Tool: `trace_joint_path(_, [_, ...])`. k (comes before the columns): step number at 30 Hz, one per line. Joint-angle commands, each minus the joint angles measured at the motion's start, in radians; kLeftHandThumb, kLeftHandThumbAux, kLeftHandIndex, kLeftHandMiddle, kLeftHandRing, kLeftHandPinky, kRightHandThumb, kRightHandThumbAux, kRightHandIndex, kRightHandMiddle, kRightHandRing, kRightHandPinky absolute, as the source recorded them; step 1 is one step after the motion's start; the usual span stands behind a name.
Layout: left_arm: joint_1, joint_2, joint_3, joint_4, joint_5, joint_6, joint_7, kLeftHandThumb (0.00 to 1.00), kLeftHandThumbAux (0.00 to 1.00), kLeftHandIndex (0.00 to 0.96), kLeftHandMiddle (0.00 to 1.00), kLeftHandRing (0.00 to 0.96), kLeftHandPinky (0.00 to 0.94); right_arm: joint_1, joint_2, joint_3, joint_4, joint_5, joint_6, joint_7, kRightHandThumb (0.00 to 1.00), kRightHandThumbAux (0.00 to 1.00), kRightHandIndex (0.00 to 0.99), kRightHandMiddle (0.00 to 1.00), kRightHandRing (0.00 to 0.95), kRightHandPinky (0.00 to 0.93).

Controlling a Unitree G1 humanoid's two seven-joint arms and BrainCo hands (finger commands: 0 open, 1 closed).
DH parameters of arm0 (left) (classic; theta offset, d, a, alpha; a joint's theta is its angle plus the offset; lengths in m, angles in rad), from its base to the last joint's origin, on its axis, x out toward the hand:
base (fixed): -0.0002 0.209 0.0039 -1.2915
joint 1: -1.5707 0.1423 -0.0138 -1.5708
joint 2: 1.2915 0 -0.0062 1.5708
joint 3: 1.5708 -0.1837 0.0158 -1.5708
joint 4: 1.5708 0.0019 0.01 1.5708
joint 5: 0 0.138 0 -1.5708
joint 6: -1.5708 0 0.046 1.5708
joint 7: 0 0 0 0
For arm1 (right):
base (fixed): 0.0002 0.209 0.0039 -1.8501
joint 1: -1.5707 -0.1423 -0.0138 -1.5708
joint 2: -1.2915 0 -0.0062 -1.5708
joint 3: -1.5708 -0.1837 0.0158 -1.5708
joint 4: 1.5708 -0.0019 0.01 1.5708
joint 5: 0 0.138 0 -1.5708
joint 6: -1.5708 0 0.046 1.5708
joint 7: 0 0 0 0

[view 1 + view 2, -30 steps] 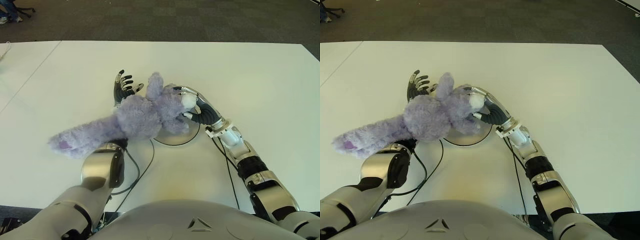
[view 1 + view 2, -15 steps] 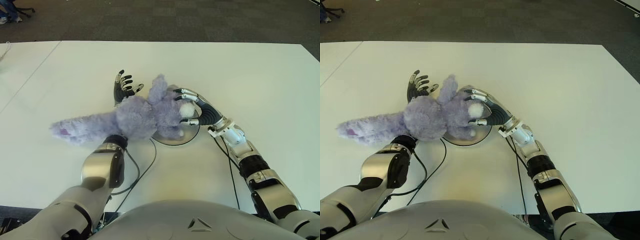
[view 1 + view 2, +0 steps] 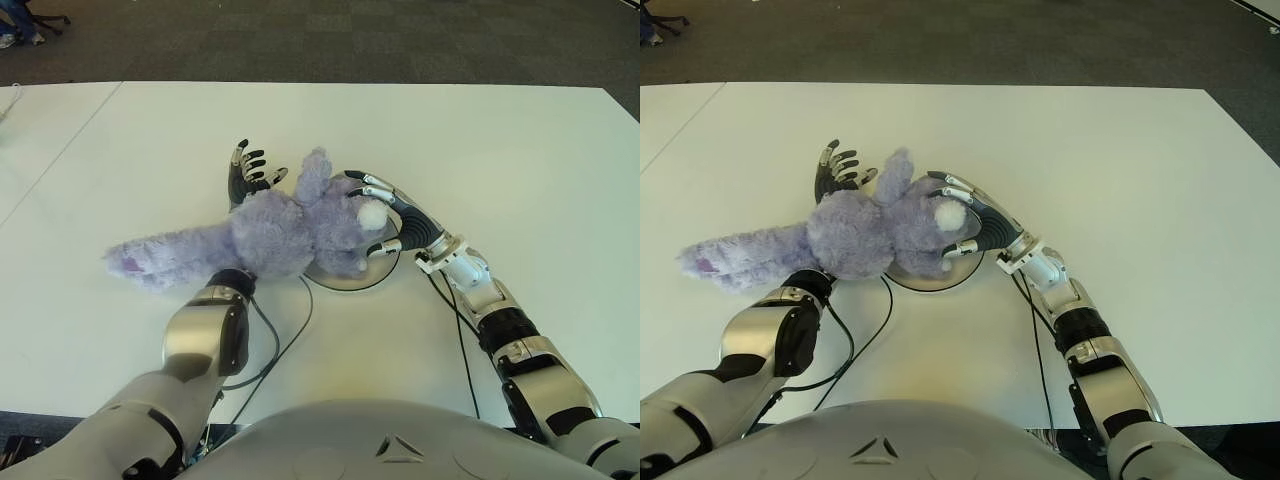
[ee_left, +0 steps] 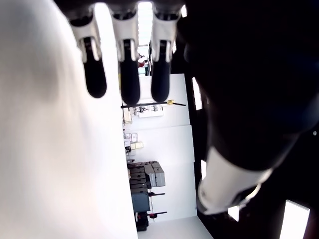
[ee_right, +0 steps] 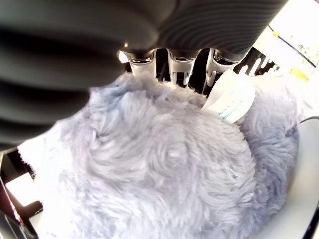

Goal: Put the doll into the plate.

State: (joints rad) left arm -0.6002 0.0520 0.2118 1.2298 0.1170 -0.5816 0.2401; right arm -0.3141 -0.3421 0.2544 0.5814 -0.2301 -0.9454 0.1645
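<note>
Left eye view. A purple plush doll (image 3: 270,235) lies across the white surface (image 3: 520,150). Its right end, bearing a small white tuft, rests over a round metal plate (image 3: 375,275), while its long left end stretches onto the bare surface well left of the plate. The right hand (image 3: 385,215) sits at the doll's right end over the plate, fingers spread wide in an arc around the plush; whether the fingertips touch the doll cannot be told here. The left hand (image 3: 248,175) shows just beyond the doll on its far side, palm facing right with fingers fanned out and holding nothing. A black cable (image 3: 285,335) runs across the surface on the near side of the plate.

Right eye view. The same layout appears from slightly to the right: the doll's right end covers most of the plate, of which only the near rim (image 3: 930,285) shows. A second black cable (image 3: 1035,330) runs beside the right forearm toward the near edge of the surface.

Left wrist view. Three straight fingers (image 4: 127,74) of the left hand extend beside the pale surface, with nothing between them.

Right wrist view. The doll's fur fills the picture, with a white sewn label (image 5: 230,97) standing out of it. Three fingers (image 5: 177,69) of the right hand reach over the plush, extended rather than clenched.
</note>
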Motion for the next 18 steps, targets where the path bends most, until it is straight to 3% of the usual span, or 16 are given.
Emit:
trace_joint_path(1, [0.191, -0.057, -0.012, 0.131, 0.008, 0.136, -0.001, 0.011, 0.894, 0.109, 0.265, 0.282, 0.299, 0.016, -0.019, -0.01, 0.022, -0.007, 0.061, 0.031, 0.0, 0.386, 0.0, 0.0, 0.0, 0.0])
trace_joint_path(11, [0.19, -0.055, -0.009, 0.131, 0.006, 0.139, -0.002, 0.018, 0.91, 0.106, 0.274, 0.292, 0.297, -0.06, -0.031, -0.073, -0.049, 0.083, 0.18, 0.09, 0.0, 0.344, 0.0, 0.0, 0.0, 0.0])
trace_joint_path(15, [0.189, -0.054, -0.013, 0.132, 0.011, 0.143, 0.004, 0.013, 0.912, 0.107, 0.276, 0.292, 0.3, -0.063, -0.016, -0.088, -0.044, 0.071, 0.185, 0.066, 0.0, 0.329, 0.0, 0.0, 0.0, 0.0])
trace_joint_path(18, [0.19, -0.053, -0.013, 0.131, 0.012, 0.143, 0.004, 0.008, 0.907, 0.103, 0.276, 0.295, 0.307, -0.111, -0.007, -0.114, 0.053, 0.075, 0.15, 0.043, 0.0, 0.32, 0.0, 0.0, 0.0, 0.0])
